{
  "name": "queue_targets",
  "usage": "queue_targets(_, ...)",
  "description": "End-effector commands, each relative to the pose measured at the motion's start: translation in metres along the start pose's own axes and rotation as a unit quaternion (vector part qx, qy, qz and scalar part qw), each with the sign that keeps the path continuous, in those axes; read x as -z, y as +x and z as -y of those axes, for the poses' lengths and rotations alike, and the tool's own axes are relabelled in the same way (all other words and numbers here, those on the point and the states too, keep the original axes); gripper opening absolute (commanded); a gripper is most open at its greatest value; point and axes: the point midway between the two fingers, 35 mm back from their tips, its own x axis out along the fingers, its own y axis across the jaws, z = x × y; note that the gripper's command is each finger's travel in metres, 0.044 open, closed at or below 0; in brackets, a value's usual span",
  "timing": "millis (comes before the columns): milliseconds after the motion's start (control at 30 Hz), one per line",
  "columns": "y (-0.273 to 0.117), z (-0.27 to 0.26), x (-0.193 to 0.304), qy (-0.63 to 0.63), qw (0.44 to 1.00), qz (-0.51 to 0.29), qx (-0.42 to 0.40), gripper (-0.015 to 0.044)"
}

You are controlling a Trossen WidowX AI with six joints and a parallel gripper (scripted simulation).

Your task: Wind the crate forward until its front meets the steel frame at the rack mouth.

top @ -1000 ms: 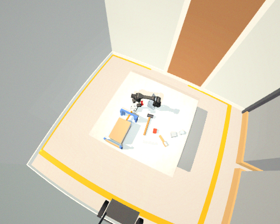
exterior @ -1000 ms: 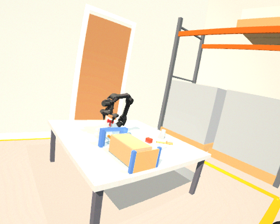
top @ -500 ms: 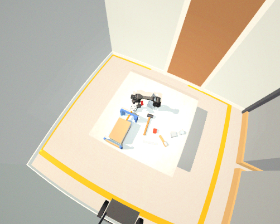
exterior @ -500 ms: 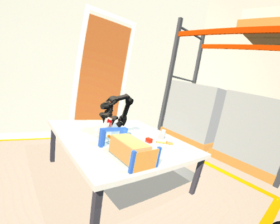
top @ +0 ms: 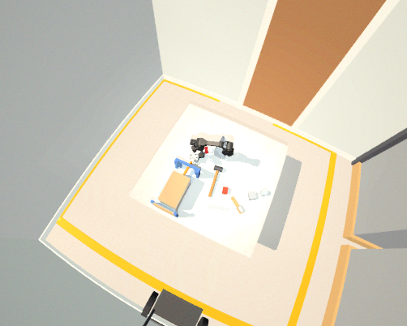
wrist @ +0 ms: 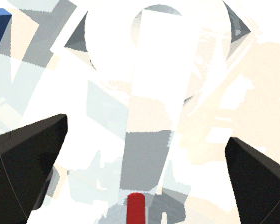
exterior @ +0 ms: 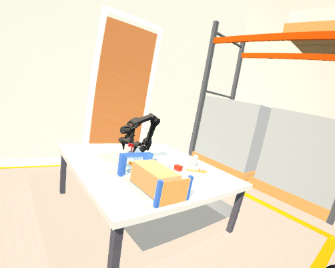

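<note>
Top view: the hand (top: 197, 152) (exterior: 128, 147) (wrist: 149, 133) was beside the pale winch (top: 194, 157), with a red part (top: 206, 150) (exterior: 131, 145) (wrist: 136, 209) close by. The tan crate (top: 175, 190) (exterior: 155, 173) lay behind the blue frame (top: 187, 167) (exterior: 122, 164), an orange strap (top: 186, 169) running between; a gap showed between crate and frame. A hammer (top: 214, 182) lay off to one side, a red block (top: 225, 190) (exterior: 178, 167) and a wooden-handled tool (top: 235, 202) (exterior: 196, 171) beyond it. Exterior view: the arm (exterior: 143, 120) arched over the far part of the bench (exterior: 99, 197), hand pointing down near the red part. The crate looked flat, untilted, near a tan end panel (exterior: 174, 192) between blue posts. Wrist view: fingers wide apart, nothing clamped; the red part's rounded end showed low in the view. Couldn't tell if that was the winch handle. Glare washed out the pale surfaces past the fingers.
</note>
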Motion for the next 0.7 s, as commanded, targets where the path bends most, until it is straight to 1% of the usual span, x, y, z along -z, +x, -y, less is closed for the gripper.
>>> queue_targets(0,0.006,-0.001,0.001,0.003,1.0,-0.001,-0.003,0.044)
queue_targets(267,0.016,-0.001,0.001,0.002,1.0,-0.001,-0.003,0.044)
queue_targets(300,0.012,0.0,0.0,0.0,1.0,0.0,0.0,0.0414)
queue_targets(667,0.012,0.0,0.0,0.0,1.0,0.0,0.0,0.0125)
